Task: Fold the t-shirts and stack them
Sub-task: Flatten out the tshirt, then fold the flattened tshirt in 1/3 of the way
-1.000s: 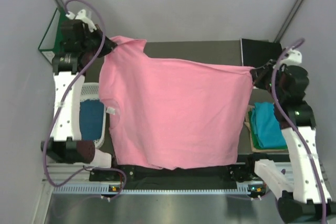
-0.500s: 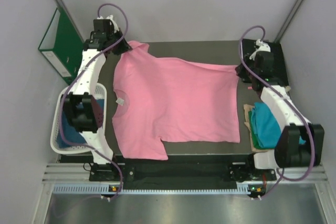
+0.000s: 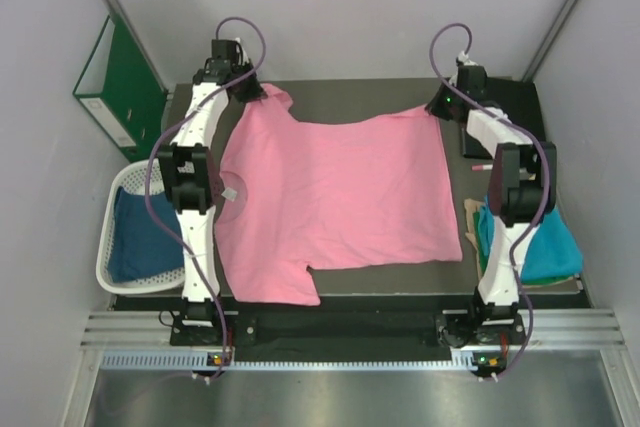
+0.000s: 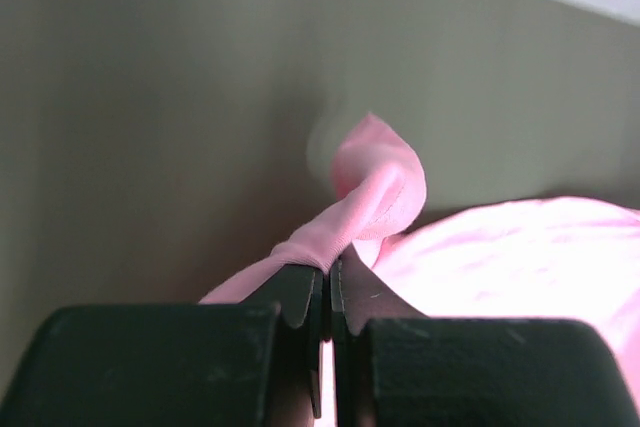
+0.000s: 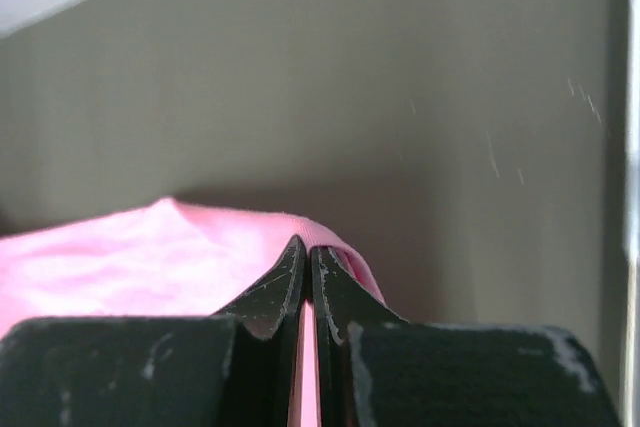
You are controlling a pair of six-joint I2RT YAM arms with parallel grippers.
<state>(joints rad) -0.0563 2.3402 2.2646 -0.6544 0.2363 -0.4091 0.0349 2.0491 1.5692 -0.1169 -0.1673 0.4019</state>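
The dark tabletop (image 3: 390,279) sits between grey walls (image 3: 330,7), and the pink t-shirt (image 3: 330,187) lies spread over most of it, its near sleeve almost at the near edge, so you have little room to drag cloth nearer. On the flanks, the dark blue t-shirt (image 3: 140,245) lies in the white basket (image 3: 140,175) just off the left side, and the teal t-shirt (image 3: 525,242) lies just beside the pink hem on the right; work between them. Farther out, the left end effector (image 3: 245,93) is clenched on the far sleeve, which curls in a twist past its tips, and the right end effector (image 3: 441,107) is pinched shut on the far hem corner. I judge this the spreading step: draw both corners gently apart to straighten the far edge, set them flat, then let go. Beyond lies a bare strip of tabletop, with a black flat object (image 3: 510,107) close beside the right end effector and the green binder (image 3: 120,77) far left.
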